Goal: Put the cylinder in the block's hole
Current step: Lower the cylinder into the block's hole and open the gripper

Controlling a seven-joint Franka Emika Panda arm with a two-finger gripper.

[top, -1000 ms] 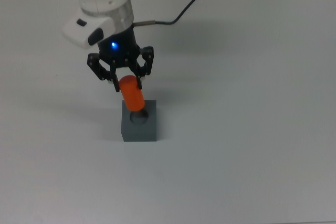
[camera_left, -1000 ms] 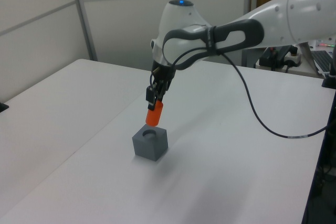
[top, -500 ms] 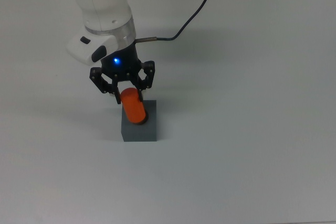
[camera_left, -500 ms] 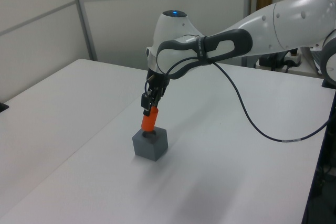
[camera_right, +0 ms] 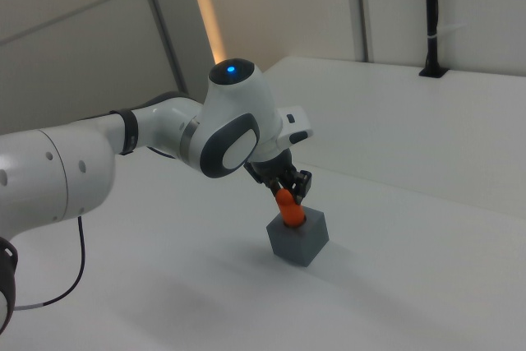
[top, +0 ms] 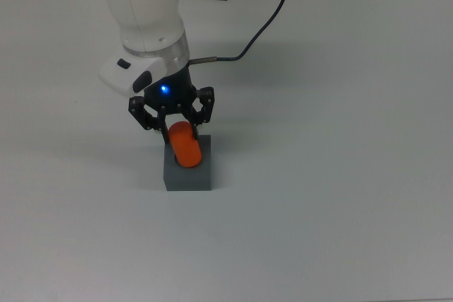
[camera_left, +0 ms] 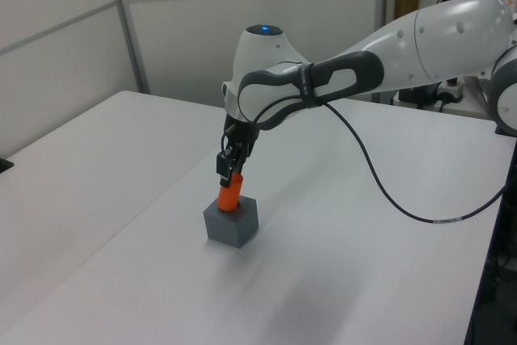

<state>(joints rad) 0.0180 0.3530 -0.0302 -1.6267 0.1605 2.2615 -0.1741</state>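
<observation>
The orange-red cylinder [top: 186,148] stands almost upright with its lower end inside the hole of the dark grey block [top: 188,176], near the middle of the white table. My gripper [top: 178,127] is right above the block, shut on the cylinder's upper end. The left view shows the cylinder [camera_left: 229,196] rising from the block [camera_left: 232,223] under the gripper [camera_left: 229,172]. In the right view the cylinder [camera_right: 288,210] sticks out of the block [camera_right: 299,237] top, held by the gripper [camera_right: 288,191]. The cylinder hides the hole itself.
The white table [top: 340,139] spreads wide around the block. A black cable [top: 251,40] runs from the wrist toward the top view's upper right. Wall panels and a desk with equipment [camera_left: 436,90] stand behind the table in the left view.
The gripper came down and shifted slightly toward the block with the cylinder. The cylinder's lower end went from hovering over the hole to sitting in it.
</observation>
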